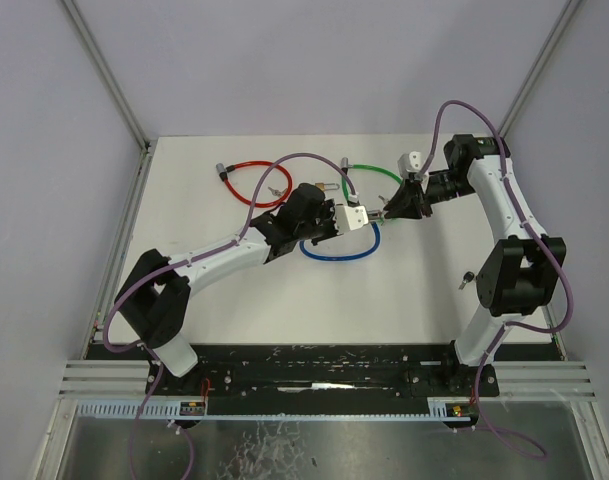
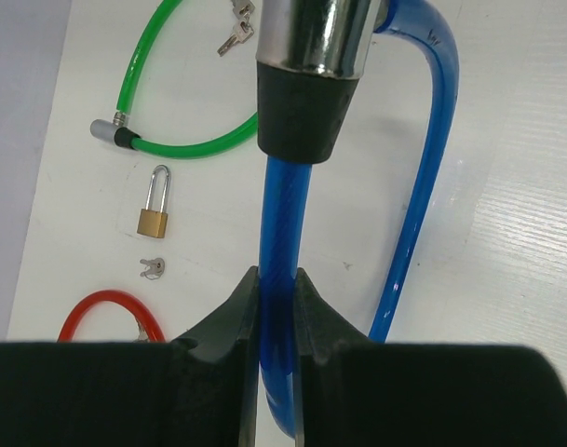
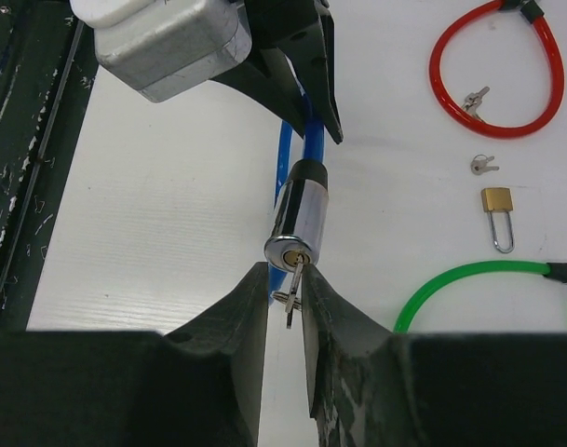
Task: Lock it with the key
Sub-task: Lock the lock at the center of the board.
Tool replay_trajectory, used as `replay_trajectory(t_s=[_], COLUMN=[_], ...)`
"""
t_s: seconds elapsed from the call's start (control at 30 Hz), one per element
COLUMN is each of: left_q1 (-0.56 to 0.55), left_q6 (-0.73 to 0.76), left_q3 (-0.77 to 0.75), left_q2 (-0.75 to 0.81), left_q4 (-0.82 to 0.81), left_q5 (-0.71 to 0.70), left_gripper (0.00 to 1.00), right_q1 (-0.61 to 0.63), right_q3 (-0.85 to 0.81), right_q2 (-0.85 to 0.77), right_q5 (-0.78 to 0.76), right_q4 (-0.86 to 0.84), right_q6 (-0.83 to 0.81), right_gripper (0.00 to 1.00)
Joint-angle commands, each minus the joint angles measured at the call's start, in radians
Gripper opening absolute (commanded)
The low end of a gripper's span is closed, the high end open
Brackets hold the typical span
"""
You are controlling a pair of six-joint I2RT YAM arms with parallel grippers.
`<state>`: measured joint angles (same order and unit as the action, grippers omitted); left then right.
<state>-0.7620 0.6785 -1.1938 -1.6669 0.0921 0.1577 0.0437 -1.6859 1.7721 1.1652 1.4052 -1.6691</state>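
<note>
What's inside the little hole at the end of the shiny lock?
A key is poked into the hole of the shiny lock, between the fingers of the right pincer. Its front part is hidden inside the lock, so how deep it goes cannot be seen.

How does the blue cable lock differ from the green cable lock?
The blue cable lock is clamped in the left tool; the green cable lock lies free on the table. The blue one has a key in its cylinder, inside the right tool; the green one's grey end lies loose.
</note>
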Motion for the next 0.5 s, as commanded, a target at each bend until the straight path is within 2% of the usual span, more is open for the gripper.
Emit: replay_trajectory(t_s=[0.0, 0.37, 0.47], left_q1=[0.000, 0.000, -0.001], left_q6=[-0.011, -0.009, -0.008], left_q3=[-0.011, -0.012, -0.014], left_q2=[-0.007, -0.004, -0.004], left_q4=[0.052, 0.054, 0.054], left_q5=[0.019, 0.016, 0.018], left_gripper=[0.00, 0.00, 0.00], right_q1=[0.013, 0.018, 0.021], right_q3=[-0.045, -0.054, -0.057], right_q2=[0.008, 0.003, 0.001], right_q5=[0.001, -0.064, -0.084], right_q4=[0.012, -0.020, -0.034], right_q6=[0.035, 0.072, 0.091], right_gripper=[0.24, 0.09, 0.08])
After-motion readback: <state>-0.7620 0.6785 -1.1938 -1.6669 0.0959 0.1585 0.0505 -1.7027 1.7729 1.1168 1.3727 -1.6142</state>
